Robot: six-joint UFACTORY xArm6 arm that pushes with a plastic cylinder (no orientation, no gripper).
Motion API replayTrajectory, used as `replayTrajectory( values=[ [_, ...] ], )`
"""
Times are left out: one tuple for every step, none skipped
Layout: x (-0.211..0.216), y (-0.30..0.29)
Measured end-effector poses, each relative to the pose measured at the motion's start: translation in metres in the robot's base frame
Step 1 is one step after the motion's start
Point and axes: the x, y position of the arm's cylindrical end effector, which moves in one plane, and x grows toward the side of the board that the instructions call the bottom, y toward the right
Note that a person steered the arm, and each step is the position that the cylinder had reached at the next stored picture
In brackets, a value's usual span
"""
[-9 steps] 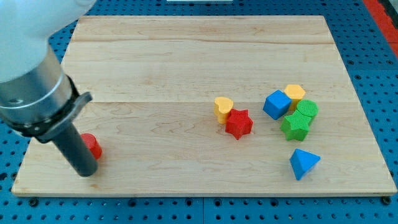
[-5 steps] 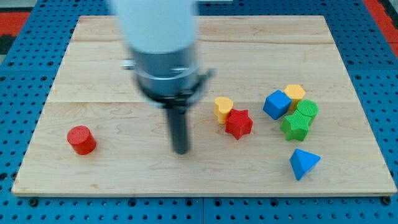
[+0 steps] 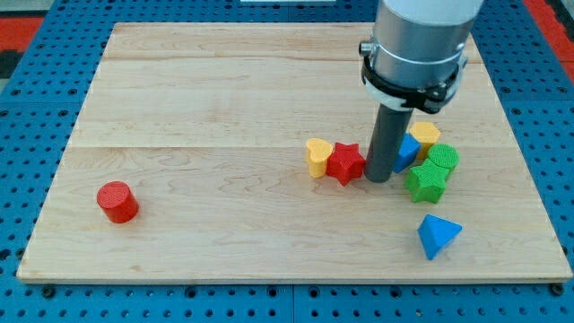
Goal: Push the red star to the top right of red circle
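Now red star (image 3: 345, 163) touches my tip (image 3: 378, 178), on its left

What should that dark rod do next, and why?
Probably push toward the view's left. My tip sits just right of the red star, which touches the yellow heart on its left. The red circle lies far off at the view's left, so the star has a long slide ahead.

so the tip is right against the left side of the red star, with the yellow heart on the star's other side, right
Not quite. In the camera view my tip is against the red star's right side, not its left. The yellow heart does sit on the star's other side, the view's left.
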Motion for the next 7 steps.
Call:
replayTrajectory(
  values=[
    [-0.038,-0.017],
    [-0.053,-0.072],
    [-0.059,-0.109],
    [-0.041,-0.183],
    [-0.021,-0.187],
    [-0.023,-0.158],
    [-0.007,-0.172]
  ],
)
